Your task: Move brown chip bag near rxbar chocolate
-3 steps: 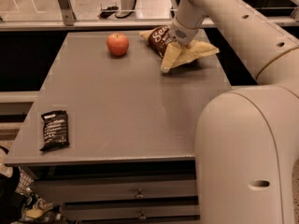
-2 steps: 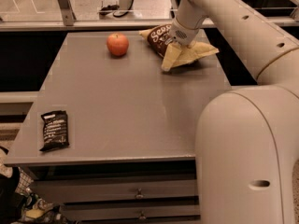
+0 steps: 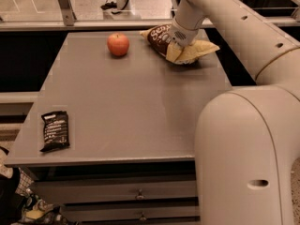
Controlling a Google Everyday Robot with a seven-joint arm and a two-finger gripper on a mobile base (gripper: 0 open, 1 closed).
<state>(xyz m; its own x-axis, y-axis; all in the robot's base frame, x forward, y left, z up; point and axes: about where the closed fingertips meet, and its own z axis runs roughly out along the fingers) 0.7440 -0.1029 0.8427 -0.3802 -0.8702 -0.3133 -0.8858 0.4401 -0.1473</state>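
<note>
The brown chip bag (image 3: pixel 165 37), dark brown with white script and tan-yellow ends, lies at the far right of the grey table (image 3: pixel 131 107). My gripper (image 3: pixel 180 37) comes down from the upper right and sits on the middle of the bag, covering part of it. The rxbar chocolate (image 3: pixel 56 131), a small flat black wrapper with white text, lies near the table's front left corner, far from the bag and the gripper.
A red apple (image 3: pixel 118 44) stands at the back of the table, just left of the bag. My large white arm (image 3: pixel 243 139) fills the right side of the view. Drawers (image 3: pixel 138 194) sit under the table's front edge.
The bag's tan lower end has drawn up and back a little under the gripper. The apple and the bar have not moved.
</note>
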